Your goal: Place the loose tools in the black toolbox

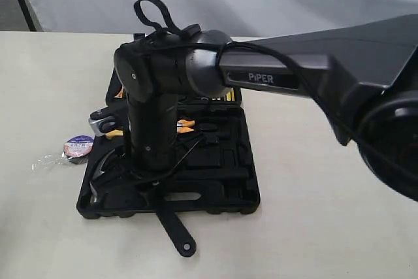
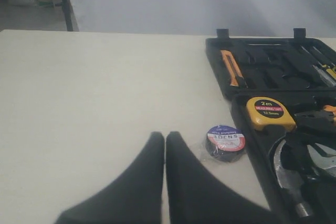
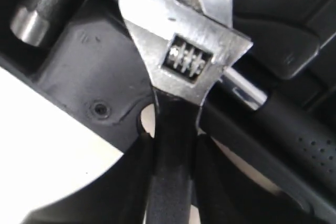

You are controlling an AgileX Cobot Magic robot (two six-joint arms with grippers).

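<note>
The black toolbox (image 1: 228, 161) lies open on the table, and my right arm (image 1: 157, 96) reaches down into its near half. In the right wrist view my right gripper (image 3: 174, 139) is shut on the black handle of the silver adjustable wrench (image 3: 178, 40), whose head lies over the hammer (image 3: 294, 129) in the toolbox (image 3: 89, 72). The wrench handle (image 1: 176, 227) sticks out past the case's front edge. The tape roll (image 1: 78, 147) in clear wrap lies on the table left of the case. My left gripper (image 2: 165, 136) is shut and empty, well above the table.
A yellow tape measure (image 2: 270, 113), an orange-handled knife (image 2: 231, 66) and orange-handled pliers (image 2: 329, 109) sit in the toolbox (image 2: 226, 77). The hammer head (image 2: 291, 182) rests in the near half. Bare table stretches left of the case; a grey backdrop hangs behind.
</note>
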